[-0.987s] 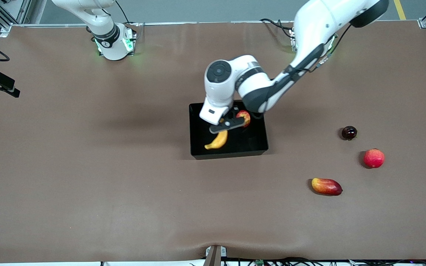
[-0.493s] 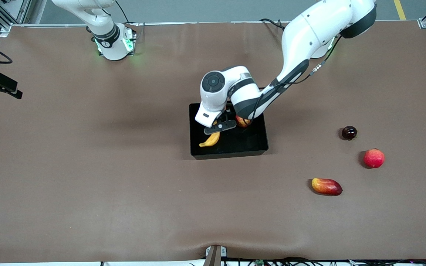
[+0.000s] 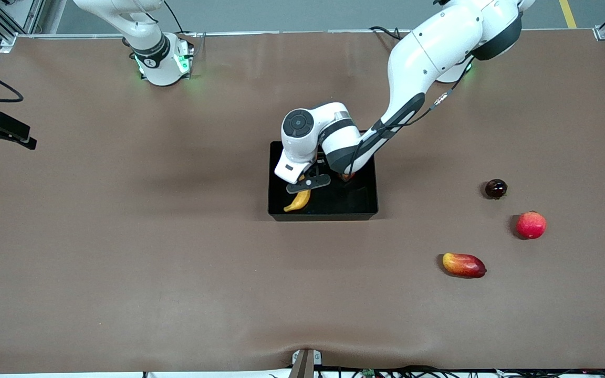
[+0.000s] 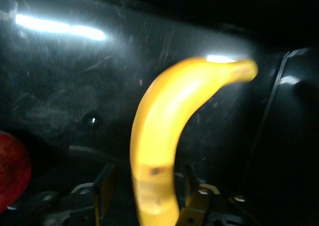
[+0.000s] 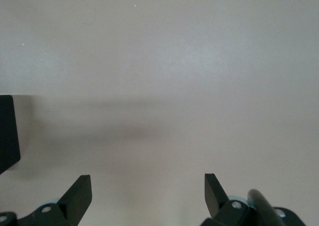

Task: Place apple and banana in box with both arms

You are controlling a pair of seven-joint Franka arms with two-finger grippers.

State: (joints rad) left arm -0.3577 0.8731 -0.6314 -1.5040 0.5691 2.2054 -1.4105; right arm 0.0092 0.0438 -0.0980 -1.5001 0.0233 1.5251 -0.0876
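Banana is being let go by the left pincer, on the floor inside the box. Apple sits in the box just beside that pincer, mostly hidden by the arm. Right pincer waits, fingers spread, over bare bench.

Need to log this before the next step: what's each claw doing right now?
Left claw: opening to let go of the banana, low inside the box.
Right claw: open, holding nothing, over bare table; that arm is waiting.
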